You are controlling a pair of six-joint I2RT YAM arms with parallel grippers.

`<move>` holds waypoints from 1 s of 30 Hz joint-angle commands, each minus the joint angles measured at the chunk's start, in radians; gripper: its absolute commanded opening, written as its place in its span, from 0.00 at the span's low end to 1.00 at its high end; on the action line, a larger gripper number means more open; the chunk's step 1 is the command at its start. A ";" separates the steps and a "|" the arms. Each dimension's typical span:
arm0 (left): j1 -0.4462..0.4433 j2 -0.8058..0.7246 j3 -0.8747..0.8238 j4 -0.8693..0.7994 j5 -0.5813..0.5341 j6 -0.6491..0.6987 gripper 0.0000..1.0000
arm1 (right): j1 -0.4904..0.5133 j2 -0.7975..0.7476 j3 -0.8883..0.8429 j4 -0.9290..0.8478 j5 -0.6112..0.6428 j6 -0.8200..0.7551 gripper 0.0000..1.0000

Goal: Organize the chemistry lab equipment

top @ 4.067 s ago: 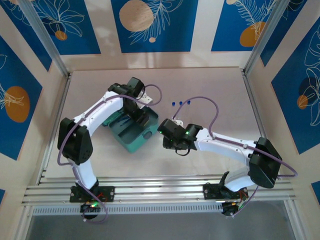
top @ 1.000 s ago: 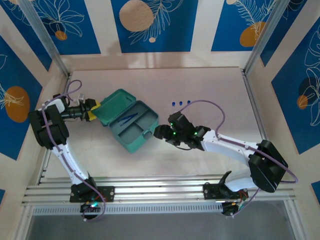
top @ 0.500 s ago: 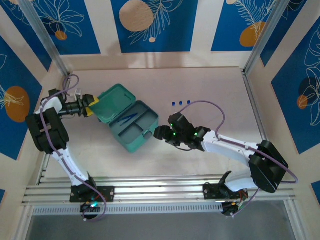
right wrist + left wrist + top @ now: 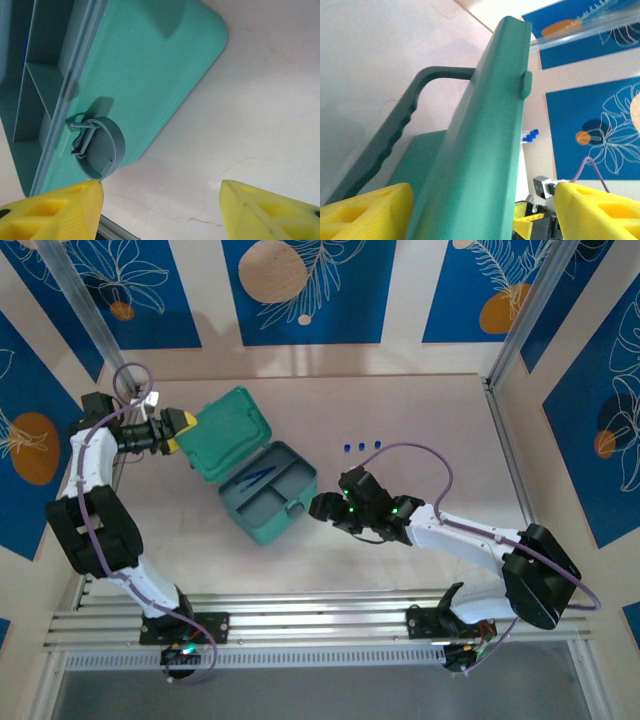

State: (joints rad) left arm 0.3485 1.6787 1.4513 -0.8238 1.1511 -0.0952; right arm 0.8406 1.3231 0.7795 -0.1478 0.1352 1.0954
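The teal case sat open mid-table with blue tweezers inside. Its raised lid stood between the left gripper's wide-spread fingers (perhaps brushing one). The right gripper, jaws apart and empty, hovered beside the case's latch, with three blue-capped tubes just beyond.

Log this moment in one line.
case: open | left gripper: open, astride lid | right gripper: open, by latch | tubes: on table
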 commanded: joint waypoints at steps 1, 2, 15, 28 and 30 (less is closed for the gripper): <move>-0.046 -0.079 0.037 -0.052 -0.033 -0.007 0.75 | 0.008 -0.026 -0.016 0.005 0.015 0.009 0.63; -0.059 -0.099 0.040 -0.059 -0.053 -0.004 0.74 | 0.007 -0.029 -0.018 0.005 0.017 0.009 0.63; -0.270 -0.251 0.066 -0.161 -0.209 0.076 0.77 | 0.002 -0.053 -0.030 -0.001 0.015 0.007 0.63; -0.315 -0.226 0.033 -0.199 -0.196 0.125 0.77 | -0.002 -0.047 -0.035 0.008 0.010 0.012 0.64; -0.325 -0.233 0.028 -0.203 -0.203 0.133 0.77 | -0.003 -0.039 -0.033 0.015 0.005 0.013 0.63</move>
State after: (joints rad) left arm 0.0444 1.4479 1.4929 -0.9897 0.9504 -0.0006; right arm 0.8421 1.2850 0.7547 -0.1440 0.1417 1.0954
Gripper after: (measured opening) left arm 0.768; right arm 0.635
